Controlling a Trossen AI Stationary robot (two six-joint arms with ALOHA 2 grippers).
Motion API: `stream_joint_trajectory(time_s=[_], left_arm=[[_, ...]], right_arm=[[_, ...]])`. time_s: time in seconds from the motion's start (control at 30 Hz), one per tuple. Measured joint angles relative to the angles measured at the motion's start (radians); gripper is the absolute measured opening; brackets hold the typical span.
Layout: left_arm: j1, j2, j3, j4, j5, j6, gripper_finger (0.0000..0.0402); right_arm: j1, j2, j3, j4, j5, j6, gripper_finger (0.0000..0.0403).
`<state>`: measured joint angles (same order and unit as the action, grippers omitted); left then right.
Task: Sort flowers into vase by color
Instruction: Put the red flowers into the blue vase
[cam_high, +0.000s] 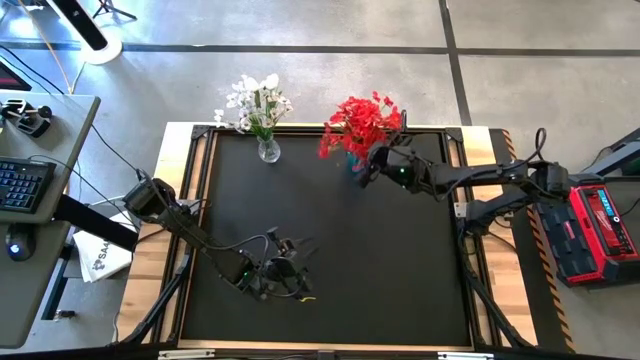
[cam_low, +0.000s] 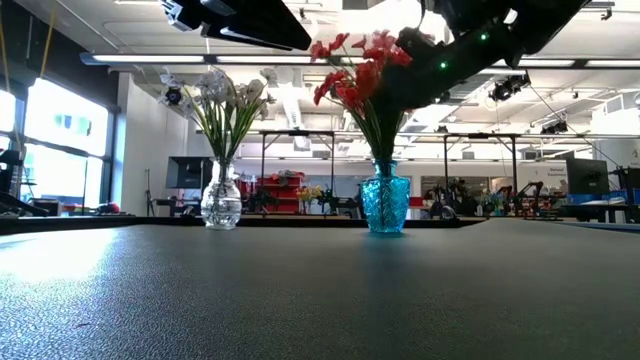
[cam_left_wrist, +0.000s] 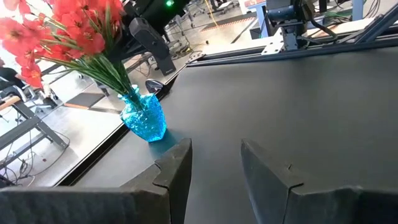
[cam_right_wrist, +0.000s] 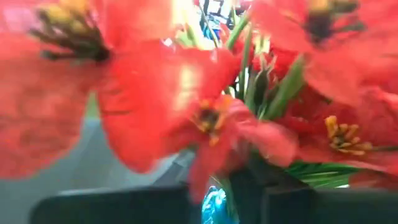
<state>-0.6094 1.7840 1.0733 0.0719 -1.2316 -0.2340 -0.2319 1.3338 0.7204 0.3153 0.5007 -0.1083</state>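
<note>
- White flowers (cam_high: 256, 100) stand in the clear vase (cam_high: 268, 150), far left; red flowers (cam_high: 360, 123) fill the blue vase (cam_high: 357, 160), far right.
- No loose sprigs visible on the table (cam_high: 400, 270); sorting looks nearly done.
- Right gripper (cam_high: 372, 166) sits among the red blooms; I cannot tell its finger state.
- Left gripper (cam_left_wrist: 214, 168) rests near, fingers apart, empty.

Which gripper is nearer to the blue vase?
The right gripper: it is right beside the blue vase, among the red flowers. The left gripper is far off, near the table's front edge.

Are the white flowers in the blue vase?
No, the white flowers stand in the clear glass vase, while the blue vase holds the red flowers.
</note>
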Motion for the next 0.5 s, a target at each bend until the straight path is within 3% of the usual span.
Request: stream_joint_trajectory(time_s=[0.27, 0.5], left_arm=[[0.000, 0.000, 0.000, 0.000, 0.018, -0.066, 0.0124], [0.007, 0.000, 0.000, 0.008, 0.081, -0.080, 0.0124]], right_arm=[[0.048, -0.135, -0.001, -0.124, 0.000, 0.006, 0.0156], [0.115, -0.380, -0.001, -0.395, -0.084, 0.114, 0.0185]])
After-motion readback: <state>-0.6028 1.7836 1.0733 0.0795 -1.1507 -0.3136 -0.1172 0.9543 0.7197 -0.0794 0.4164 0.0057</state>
